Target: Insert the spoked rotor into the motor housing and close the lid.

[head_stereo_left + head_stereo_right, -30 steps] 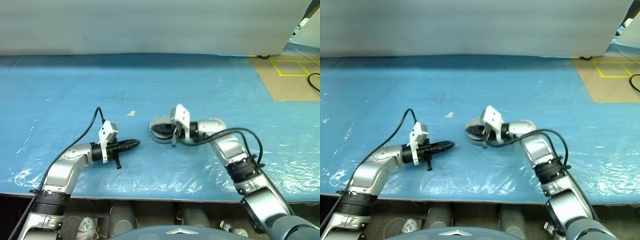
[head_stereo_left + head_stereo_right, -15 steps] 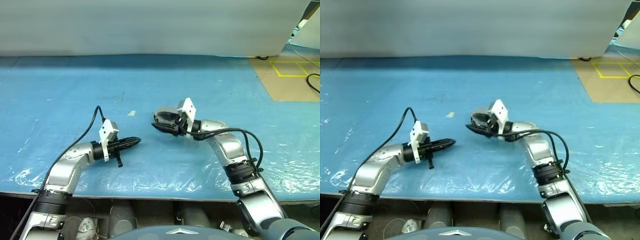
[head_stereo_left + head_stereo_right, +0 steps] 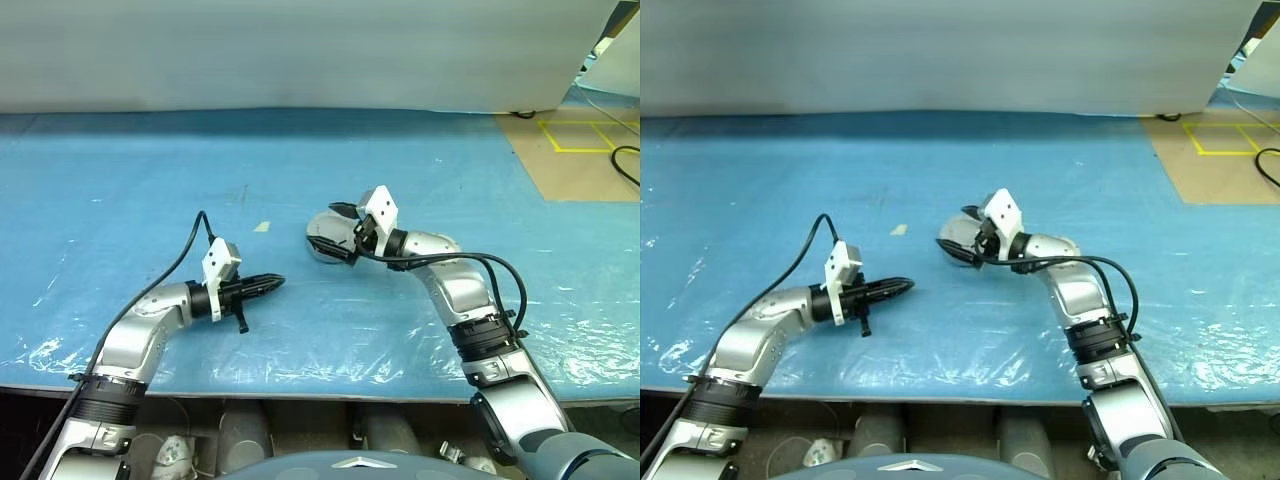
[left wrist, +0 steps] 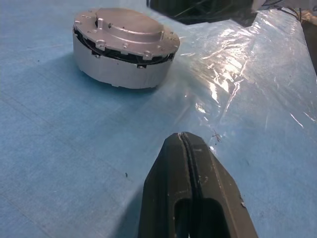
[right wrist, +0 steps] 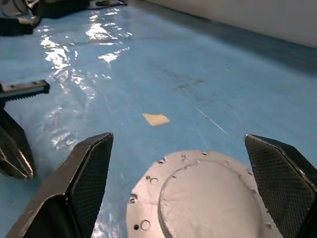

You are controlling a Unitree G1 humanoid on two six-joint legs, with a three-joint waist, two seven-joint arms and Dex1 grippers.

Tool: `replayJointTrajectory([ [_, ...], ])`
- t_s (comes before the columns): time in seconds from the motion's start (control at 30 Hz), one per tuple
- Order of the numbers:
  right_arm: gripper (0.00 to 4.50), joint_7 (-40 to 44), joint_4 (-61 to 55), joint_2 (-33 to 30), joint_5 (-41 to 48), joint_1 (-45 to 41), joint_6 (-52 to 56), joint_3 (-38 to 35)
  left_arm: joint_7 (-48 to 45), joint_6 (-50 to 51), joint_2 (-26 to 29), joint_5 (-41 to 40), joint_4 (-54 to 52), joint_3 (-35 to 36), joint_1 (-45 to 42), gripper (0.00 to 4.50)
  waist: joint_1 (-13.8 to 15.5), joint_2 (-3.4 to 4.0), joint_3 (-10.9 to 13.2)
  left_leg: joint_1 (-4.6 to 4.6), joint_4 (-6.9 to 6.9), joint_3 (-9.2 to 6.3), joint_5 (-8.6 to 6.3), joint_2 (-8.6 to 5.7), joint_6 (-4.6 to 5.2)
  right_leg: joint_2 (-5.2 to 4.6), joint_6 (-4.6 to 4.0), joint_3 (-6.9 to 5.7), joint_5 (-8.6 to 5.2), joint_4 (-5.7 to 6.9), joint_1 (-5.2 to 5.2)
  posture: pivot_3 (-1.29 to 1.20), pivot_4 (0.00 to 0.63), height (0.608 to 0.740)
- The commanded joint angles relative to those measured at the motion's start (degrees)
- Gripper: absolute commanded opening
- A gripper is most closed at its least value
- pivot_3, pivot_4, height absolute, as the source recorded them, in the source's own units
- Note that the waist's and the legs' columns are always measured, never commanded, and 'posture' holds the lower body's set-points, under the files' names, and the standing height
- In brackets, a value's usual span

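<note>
Desk (image 3: 120, 170) was covered in blue sheet with clear plastic film over it, wrinkled and glaring near the front edge (image 3: 330, 368). Pale grey-white wall (image 3: 300, 50) ran behind the desk. Brown floor patch (image 3: 580, 160) at far right had yellow tape lines (image 3: 578, 136) and a black cable (image 3: 627, 160) (partly cut off). Small tan scrap (image 3: 262, 226) lay on the sheet.

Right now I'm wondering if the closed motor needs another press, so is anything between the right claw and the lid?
Nothing visible. The right claw hovers open just above the lid, which sits on the motor housing. Only a small tan scrap lies on the blue table, beyond them.
</note>
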Motion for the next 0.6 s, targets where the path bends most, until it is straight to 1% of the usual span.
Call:
replayJointTrajectory([
  [0.03,4.46,-0.8,0.8,-0.2,-3.1,-0.9,-3.5,1.9,-0.1,-1.8,-0.4,-0.1,-0.3,0.2,-0.9,0.00,0.0,0.00,0.0,-0.01,0.00,0.00,0.00,0.00,0.00,0.00,0.00,0.00,0.00,-0.01,0.00,0.00,0.150,0.740],
  [0.23,4.46,-1.8,3.1,-0.1,-6.6,-1.0,-3.7,4.3,0.0,-2.2,-0.6,0.0,0.0,0.0,-1.1,0.00,0.0,0.00,0.0,-0.07,0.00,0.00,0.00,0.00,0.00,0.00,0.01,0.00,0.00,-0.01,-0.05,0.00,0.150,0.740],
  [0.27,4.10,-2.0,3.4,0.1,-6.9,-1.2,-3.6,4.3,0.0,-2.2,-0.6,0.1,0.0,0.0,-1.2,0.00,0.0,0.00,0.0,-0.06,0.01,0.00,0.00,0.00,0.00,0.00,0.01,0.00,0.01,0.00,-0.04,0.00,0.150,0.740],
  [0.3,3.88,-2.4,3.6,0.5,-6.8,-1.3,-3.5,4.1,0.1,-2.3,-0.7,0.1,0.0,0.0,-1.1,0.00,0.0,0.00,0.0,-0.05,0.02,0.00,0.00,0.00,0.00,0.00,0.01,0.00,0.01,0.01,-0.04,0.00,0.150,0.740],
  [0.4,2.86,-3.7,4.1,1.5,-6.2,-1.9,-2.2,2.9,0.3,-2.4,-0.8,0.1,0.0,-0.1,-1.1,0.00,-0.1,0.00,0.0,-0.03,0.04,0.00,0.00,0.00,0.00,0.00,0.01,0.00,0.01,0.06,-0.03,0.00,0.150,0.740],
  [0.5,1.79,-3.3,2.7,3.5,-1.4,-2.3,2.4,-0.2,0.4,-2.5,-0.9,0.2,0.1,-0.2,-1.2,0.00,-0.1,0.00,0.0,-0.03,0.05,0.00,0.00,0.00,0.00,0.00,0.01,0.01,0.01,0.07,-0.03,0.00,0.150,0.740],
  [0.53,1.48,-3.6,2.9,3.3,-2.0,-2.5,2.3,-0.3,0.4,-2.5,-0.9,0.2,0.2,-0.2,-1.2,0.00,-0.1,0.00,0.0,-0.03,0.04,0.00,0.00,0.00,0.00,0.00,0.01,0.01,0.01,0.06,-0.04,0.00,0.150,0.740],
  [0.6,1.48,-5.3,4.3,2.2,-4.8,-3.1,0.6,0.3,0.4,-2.5,-0.9,0.3,0.3,-0.2,-1.2,0.00,0.0,0.00,0.0,-0.05,0.05,0.00,0.00,0.00,0.00,0.00,0.01,0.00,0.01,0.06,-0.04,0.00,0.150,0.740],
])
